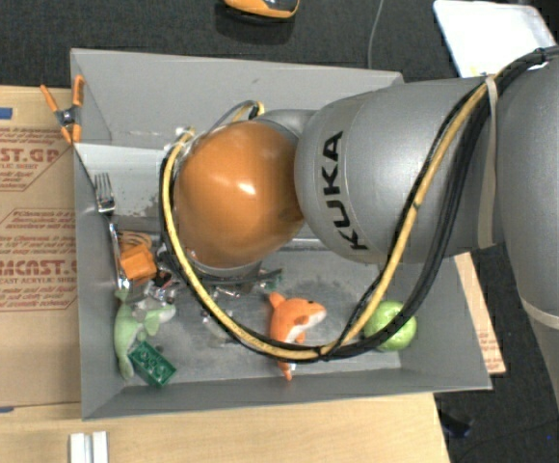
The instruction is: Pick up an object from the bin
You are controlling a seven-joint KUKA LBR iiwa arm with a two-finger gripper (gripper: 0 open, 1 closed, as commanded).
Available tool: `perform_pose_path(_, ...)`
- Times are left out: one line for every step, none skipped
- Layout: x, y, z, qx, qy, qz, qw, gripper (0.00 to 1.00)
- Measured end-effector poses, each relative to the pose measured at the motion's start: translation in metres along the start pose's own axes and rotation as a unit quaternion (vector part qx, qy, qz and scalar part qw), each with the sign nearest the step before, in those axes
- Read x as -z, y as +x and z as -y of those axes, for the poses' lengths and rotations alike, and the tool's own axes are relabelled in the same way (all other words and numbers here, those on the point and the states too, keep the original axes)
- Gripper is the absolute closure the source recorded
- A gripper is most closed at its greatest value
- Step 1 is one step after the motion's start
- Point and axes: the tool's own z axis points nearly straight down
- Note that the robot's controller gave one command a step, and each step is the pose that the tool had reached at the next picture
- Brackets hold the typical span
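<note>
Dark surface (pixel 29 27) lies beyond a grey metal bin (pixel 241 80), and I'm looking down into it. Against the left wall a silver fork (pixel 101 196) lies with its tines pointing to the far end. Just below it sits a small orange piece (pixel 135 258), then a pale green soft thing (pixel 128 328) and a little dark green block (pixel 152 363) in the near left corner. Over the bin's left-middle hangs the wrist's round orange cover (pixel 236 196), looped by yellow and black cables. Whether the jaws beneath it are open or closed I cannot tell. The orange piece lies just beside the cover's left edge. An orange and white fish toy (pixel 294 318) lies on the floor near its lower right. Further right rests a green ball (pixel 392 328), partly behind the cables. The grey arm (pixel 405 181) comes in from the right.
</note>
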Motion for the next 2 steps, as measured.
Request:
perform_pose_path(-0.034,0.002,-0.005,0.108,0.004,0.0031,0.9941,0.0)
perform_pose_path(-0.058,0.0,-0.011,0.143,-0.001,0.0015,0.9897,0.0)
